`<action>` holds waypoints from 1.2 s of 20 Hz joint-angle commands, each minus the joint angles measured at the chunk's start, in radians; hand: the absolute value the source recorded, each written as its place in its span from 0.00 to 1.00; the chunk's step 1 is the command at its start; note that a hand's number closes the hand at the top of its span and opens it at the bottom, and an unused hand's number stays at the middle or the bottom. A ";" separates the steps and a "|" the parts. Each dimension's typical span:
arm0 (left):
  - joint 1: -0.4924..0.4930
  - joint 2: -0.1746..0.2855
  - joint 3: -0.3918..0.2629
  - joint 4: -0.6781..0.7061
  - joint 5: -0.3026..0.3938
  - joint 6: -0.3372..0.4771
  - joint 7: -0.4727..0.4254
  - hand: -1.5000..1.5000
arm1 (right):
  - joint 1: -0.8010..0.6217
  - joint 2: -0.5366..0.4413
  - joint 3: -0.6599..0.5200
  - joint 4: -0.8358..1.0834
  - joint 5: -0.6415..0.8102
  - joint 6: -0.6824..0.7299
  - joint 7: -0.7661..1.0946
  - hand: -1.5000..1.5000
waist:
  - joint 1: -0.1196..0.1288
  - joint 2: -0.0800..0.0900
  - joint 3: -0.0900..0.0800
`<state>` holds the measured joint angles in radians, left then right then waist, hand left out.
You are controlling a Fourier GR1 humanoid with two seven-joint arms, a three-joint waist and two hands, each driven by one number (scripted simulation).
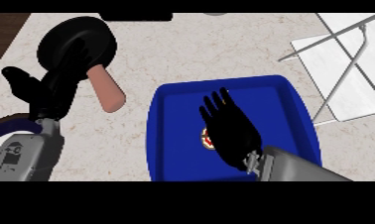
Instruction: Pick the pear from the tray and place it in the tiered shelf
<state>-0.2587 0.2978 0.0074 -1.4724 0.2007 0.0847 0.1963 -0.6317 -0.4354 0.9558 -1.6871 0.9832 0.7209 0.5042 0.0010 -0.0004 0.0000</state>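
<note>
On the counter (183, 54) sits a blue tray (159, 119), tiered shelf (357, 94) far right, black pan (77, 44) left. Right robot hand (230, 131) over the tray, fingers straight, holding nothing; pear (207, 138) hidden beneath it, a bit of another, red-white thing on the tray under its edge. Left robot hand (45, 89) rests open by the pan

Pale marbled counter (183, 44) (dark wood (11, 27) at left).

Pale speckled counter (190, 54) with blue tray (170, 114), black pan (77, 44), white tiered shelf (351, 84), and possibly a dark mat (135, 17).
</note>
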 commanded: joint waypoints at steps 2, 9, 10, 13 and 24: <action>0.013 0.009 0.035 -0.007 0.010 -0.050 -0.010 0.50 | 0.074 -0.008 -0.018 0.009 0.111 -0.032 -0.059 0.00 | 0.001 0.000 0.000; 0.005 -0.040 0.019 0.005 -0.043 -0.023 -0.019 0.50 | 0.129 0.012 -0.063 0.117 0.208 -0.155 -0.159 0.00 | -0.002 0.001 0.000; -0.014 -0.001 0.053 -0.051 -0.016 -0.030 0.076 0.50 | 0.104 0.064 -0.083 0.138 0.212 -0.109 -0.164 0.00 | 0.001 0.000 0.000; 0.021 -0.017 0.058 0.003 -0.026 -0.066 -0.018 0.50 | 0.127 0.039 -0.113 0.171 0.252 -0.178 -0.233 0.00 | 0.000 0.001 0.000; 0.008 -0.116 0.011 -0.022 -0.118 0.008 -0.012 0.50 | 0.143 0.141 -0.203 0.370 0.382 -0.233 -0.343 0.00 | 0.000 0.001 0.000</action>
<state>-0.2408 0.2362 0.0497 -1.5046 0.1351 0.0438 0.2053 -0.5016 -0.3129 0.7796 -1.3685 1.3297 0.5191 0.2007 0.0029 0.0002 0.0000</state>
